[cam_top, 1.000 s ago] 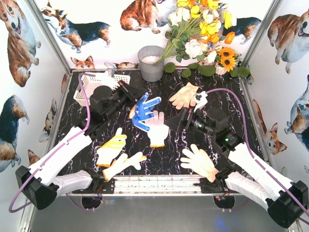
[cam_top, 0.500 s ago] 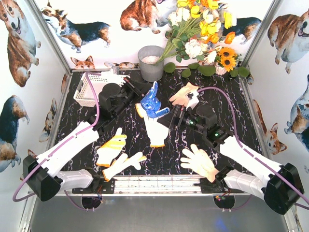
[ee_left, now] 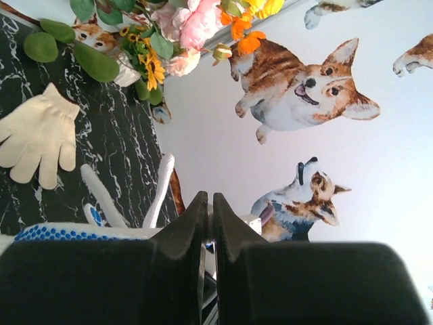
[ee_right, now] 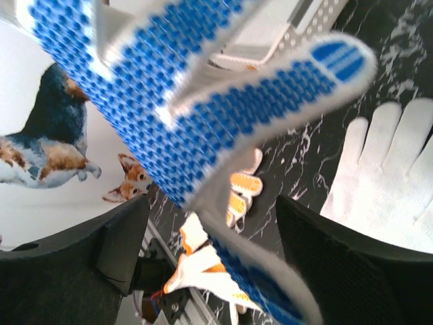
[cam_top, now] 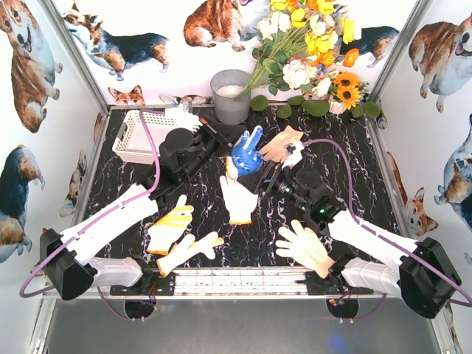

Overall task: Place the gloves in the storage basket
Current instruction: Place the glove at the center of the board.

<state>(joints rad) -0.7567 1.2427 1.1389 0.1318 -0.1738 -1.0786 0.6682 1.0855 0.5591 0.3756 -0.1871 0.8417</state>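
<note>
White plastic lattice makes up the basket [cam_top: 131, 144], which sits on the black marbled surface [cam_top: 369, 177] to the left of the grey bucket [cam_top: 231, 96]. The white mount on the left arm's wrist is over the basket corner closest to the bucket.

The left hand [ee_left: 208, 202] reaches out between the basket and the bucket's front. Its two fingers are pressed together and pinch the blue dotted glove [cam_top: 247, 151]. This glove hangs lifted off the surface just in front of the bucket, with its fingers pointing up.

Well in front of the bucket and to its left lies the yellow glove [cam_top: 171, 225] with the orange cuff, flat on the surface. The cream glove [cam_top: 188, 251] lies just beside it, on the side away from the bucket.

Straight in front of the bucket, below the raised blue glove, the plain white glove [cam_top: 240, 200] lies flat, cuff towards the arms.

The right hand [ee_right: 213, 230] comes in from the bucket's front right. Its fingers stand wide apart, and the lower part of the blue glove hangs between them. Whether either finger touches the fabric cannot be told.

To the right of the bucket, near its front, lies the peach glove [cam_top: 279, 144], partly behind the right hand. Far in front of the bucket and to its right, another cream glove [cam_top: 304, 247] lies with its fingers spread.
</note>
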